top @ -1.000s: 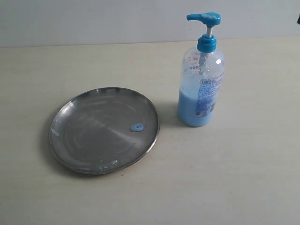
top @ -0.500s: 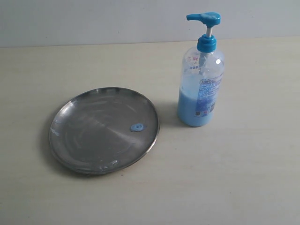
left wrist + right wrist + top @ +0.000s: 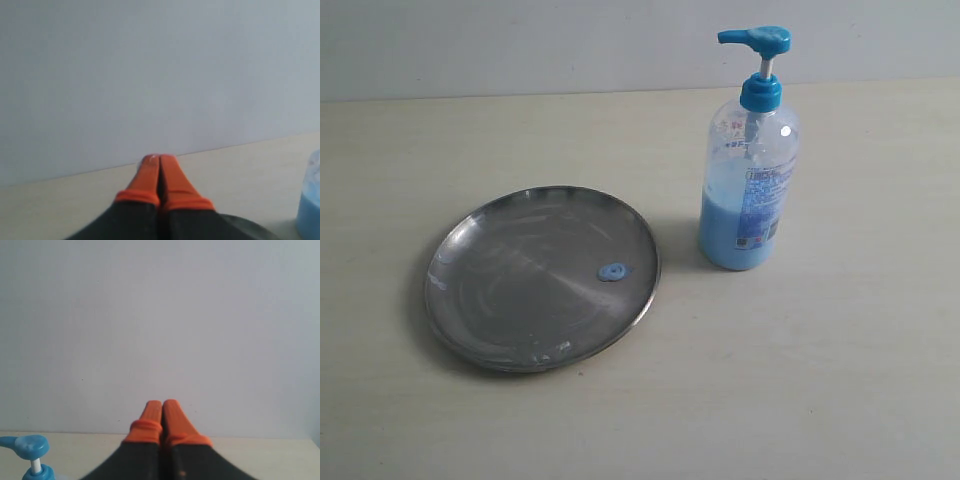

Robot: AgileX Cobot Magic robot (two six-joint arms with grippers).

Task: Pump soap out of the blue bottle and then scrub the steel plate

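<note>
The steel plate [image 3: 535, 280] lies on the pale table at the left of the exterior view, with a small blob of blue soap [image 3: 612, 271] near its right rim. The blue bottle [image 3: 750, 190] stands upright to the plate's right, its pump head [image 3: 756, 38] raised. Neither arm shows in the exterior view. In the left wrist view my left gripper [image 3: 159, 158] is shut, orange fingertips pressed together and holding nothing, with the bottle's side [image 3: 310, 210] at the frame edge. My right gripper [image 3: 162, 402] is shut and empty too, well away from the pump head [image 3: 27, 446].
A plain grey wall [image 3: 520, 45] runs behind the table's back edge. Bare tabletop [image 3: 800, 380] lies in front of the bottle and plate. A dark rim of the plate [image 3: 245, 225] peeks past my left gripper.
A dark object at the exterior view's upper right edge one second ago has gone. Plate, soap blob and bottle have not moved.
</note>
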